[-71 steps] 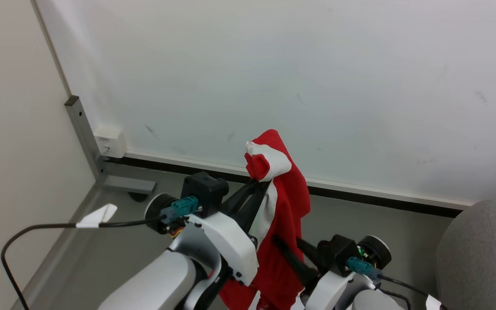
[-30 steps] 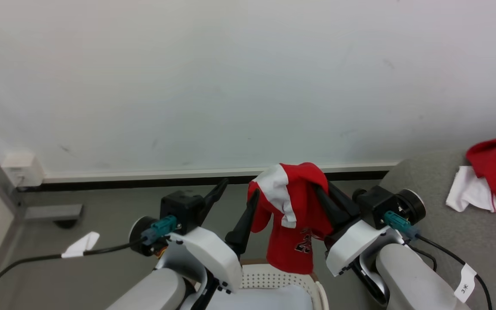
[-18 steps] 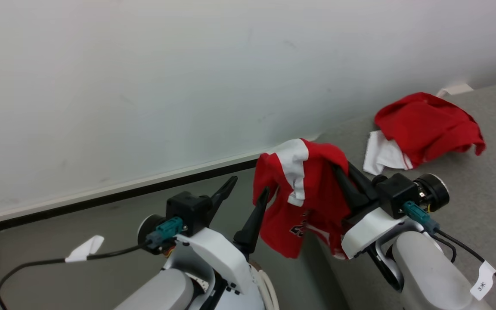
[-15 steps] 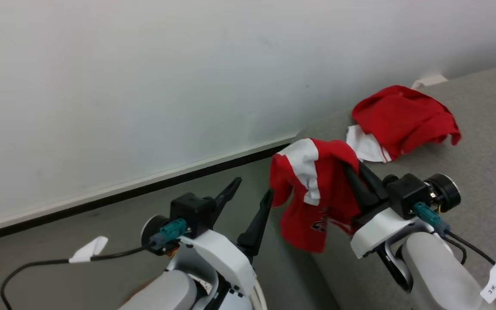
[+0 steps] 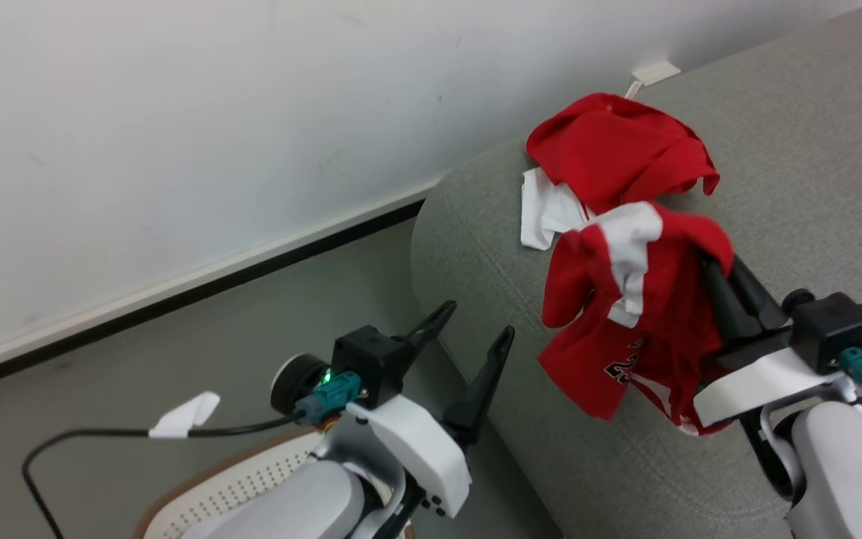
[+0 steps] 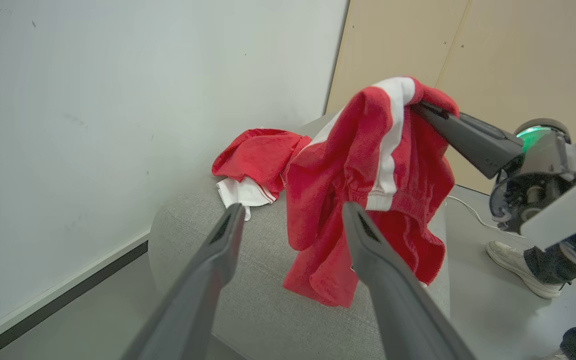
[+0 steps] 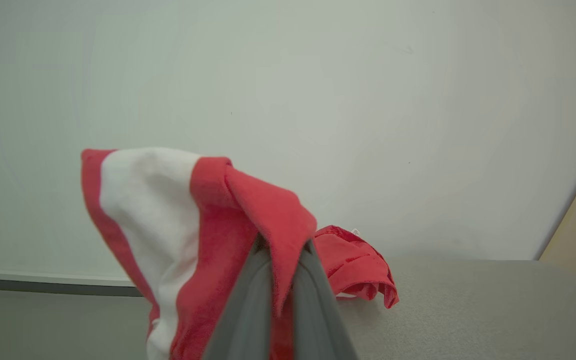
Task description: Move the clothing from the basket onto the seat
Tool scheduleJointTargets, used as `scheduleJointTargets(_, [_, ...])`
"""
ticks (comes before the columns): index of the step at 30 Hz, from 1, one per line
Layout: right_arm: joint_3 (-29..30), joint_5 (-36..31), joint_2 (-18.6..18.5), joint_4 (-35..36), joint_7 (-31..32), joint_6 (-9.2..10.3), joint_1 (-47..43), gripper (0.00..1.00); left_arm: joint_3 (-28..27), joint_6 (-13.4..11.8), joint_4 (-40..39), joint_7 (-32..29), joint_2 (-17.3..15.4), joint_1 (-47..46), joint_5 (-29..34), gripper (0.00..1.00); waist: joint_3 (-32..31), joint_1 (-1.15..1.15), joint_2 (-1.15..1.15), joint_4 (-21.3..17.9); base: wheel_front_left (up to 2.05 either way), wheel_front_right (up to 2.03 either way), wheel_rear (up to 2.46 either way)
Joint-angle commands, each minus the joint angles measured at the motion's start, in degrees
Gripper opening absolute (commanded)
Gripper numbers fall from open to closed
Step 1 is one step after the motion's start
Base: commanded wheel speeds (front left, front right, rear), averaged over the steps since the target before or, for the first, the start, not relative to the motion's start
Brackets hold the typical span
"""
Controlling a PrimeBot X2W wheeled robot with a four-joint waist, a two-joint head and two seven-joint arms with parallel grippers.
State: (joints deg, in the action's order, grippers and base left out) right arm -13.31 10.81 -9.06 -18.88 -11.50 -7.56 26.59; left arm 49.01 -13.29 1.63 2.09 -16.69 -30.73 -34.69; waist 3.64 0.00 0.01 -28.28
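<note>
My right gripper point(image 5: 714, 263) is shut on a red garment with a white stripe point(image 5: 637, 314), which hangs from its fingers above the grey sofa point(image 5: 798, 172). The right wrist view shows the same garment point(image 7: 208, 240) draped over the closed fingers. A second red and white garment point(image 5: 610, 161) lies crumpled on the sofa near the wall, also seen as a red heap point(image 6: 255, 160) in the left wrist view. My left gripper point(image 5: 476, 329) is open and holds nothing, left of the sofa's rounded edge. The cream basket point(image 5: 229, 486) peeks out under my left arm.
A white wall point(image 5: 214, 112) with a dark baseboard point(image 5: 176, 303) runs behind the sofa. A black cable with a white tag point(image 5: 180, 415) trails from my left wrist over the grey floor. A person's white shoe point(image 6: 515, 262) stands on the floor beyond the sofa.
The camera has swung right, bringing the sofa into view. The garment passed from my left gripper to my right, and the right gripper has carried it over the sofa. My left gripper stands open.
</note>
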Motion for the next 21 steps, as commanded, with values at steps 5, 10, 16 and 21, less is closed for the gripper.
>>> scheduleJointTargets(5, [6.6,-0.3,-1.0,2.7,0.1,0.15,5.8,0.0,0.6,0.7,-1.2,-2.8,-0.4,-6.2,2.9,1.0,11.5,0.0,-0.01,4.6,0.0,0.0,0.0])
scheduleJointTargets(10, [12.6,-1.2,-2.3,2.8,0.6,0.15,14.1,0.0,1.1,2.0,-1.6,-4.9,-0.7,-12.1,5.2,1.0,20.6,0.0,-0.01,8.0,0.0,0.0,0.0])
scheduleJointTargets(16, [21.9,-4.0,-10.0,-0.2,3.0,0.15,29.5,0.0,0.2,3.4,-0.7,-5.3,-0.5,-19.6,7.9,1.0,31.6,0.0,-0.01,12.6,0.0,0.0,0.0])
scheduleJointTargets(21, [28.0,-7.3,-18.3,-5.6,6.1,0.14,40.9,0.0,-0.2,4.2,0.5,-4.3,0.5,-22.9,8.0,1.0,36.7,0.0,-0.01,15.8,0.0,0.0,0.0])
